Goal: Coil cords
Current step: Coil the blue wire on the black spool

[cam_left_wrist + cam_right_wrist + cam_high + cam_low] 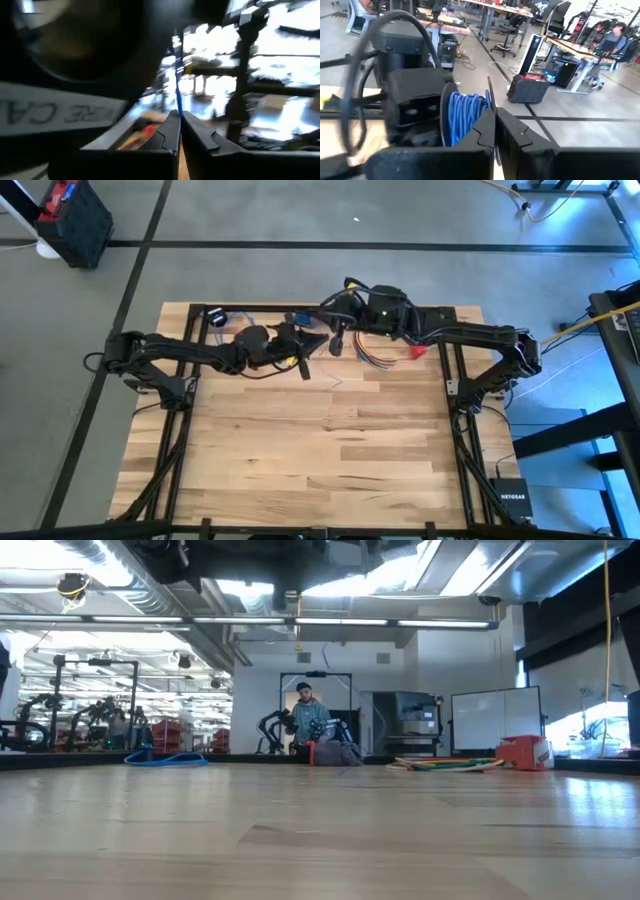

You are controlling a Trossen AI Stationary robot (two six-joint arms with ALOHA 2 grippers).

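Observation:
A blue cord is wound in a coil [465,117] beside a dark disc edge [442,117], close in front of my right gripper. My left gripper [301,358] and my right gripper [340,338] meet above the table's far edge, near its middle. My left gripper [179,116] is shut on a thin blue strand [177,95]. My right gripper [493,111] is shut on the thin dark rim of the spool that the blue cord is wound on. More blue cord [165,757] lies on the table at the far left. I cannot tell whether these strands are one cord. My left gripper pinches the thin blue strand [178,106] between its two fingertips. The strand runs on straight beyond the tips and looks taut. The view is blurred, so which part of the cord this is does not show. My right gripper pinches the spool's dark rim [491,102] between its two fingertips, next to the blue coil. The spool's disc stands up edge-on out of the tips.
A bundle of coloured wires [375,356] and a red piece [415,352] lie on the far right of the table; they also show in the low view [450,764]. A small dark round thing [217,318] lies at the far left. A person [305,715] stands in the room behind.

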